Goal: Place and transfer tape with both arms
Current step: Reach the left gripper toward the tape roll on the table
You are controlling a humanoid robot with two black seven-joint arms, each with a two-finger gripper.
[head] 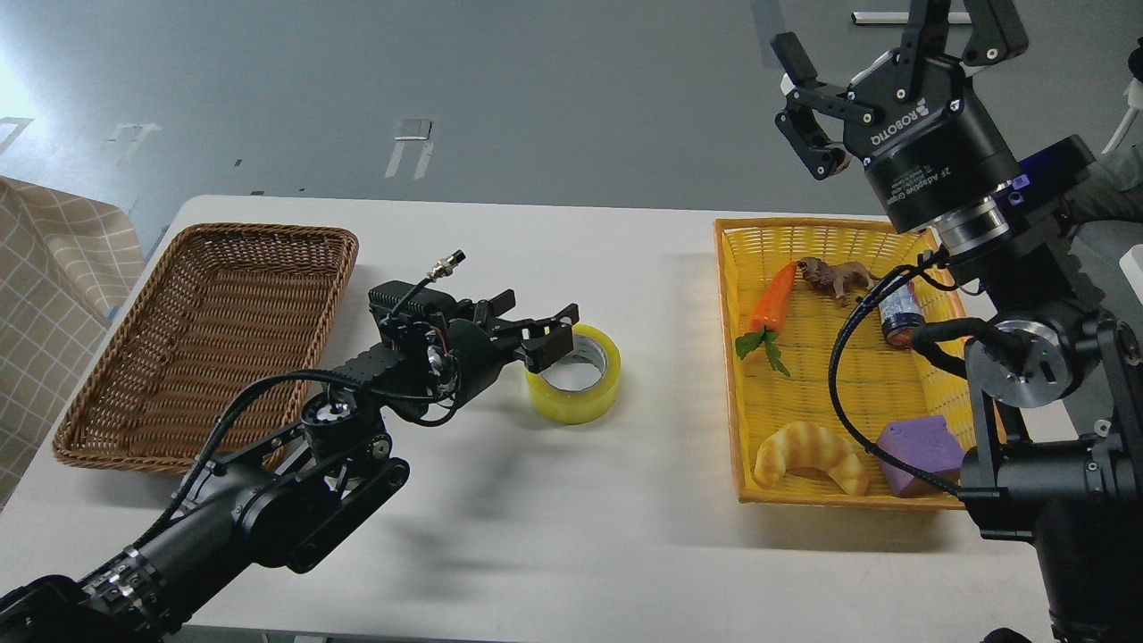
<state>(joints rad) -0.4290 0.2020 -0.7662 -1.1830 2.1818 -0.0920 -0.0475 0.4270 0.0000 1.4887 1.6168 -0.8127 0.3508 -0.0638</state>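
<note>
Tape (576, 375) lies flat on the white tabletop (571, 536), between the wicker basket (210, 344) and the yellow basket (839, 366). Left tool (552, 332) hovers at its near rim, fingers spread, holding nothing; it should straddle the wall squarely before closing. Right tool (880, 62), open and empty, reads "ROBOTIQ" and "2F Adaptive Gripper".

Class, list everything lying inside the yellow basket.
Inside the yellow basket: a toy carrot, a brown animal figure, a croissant, a purple block and a small can. The right arm covers part of the basket's right side.
</note>
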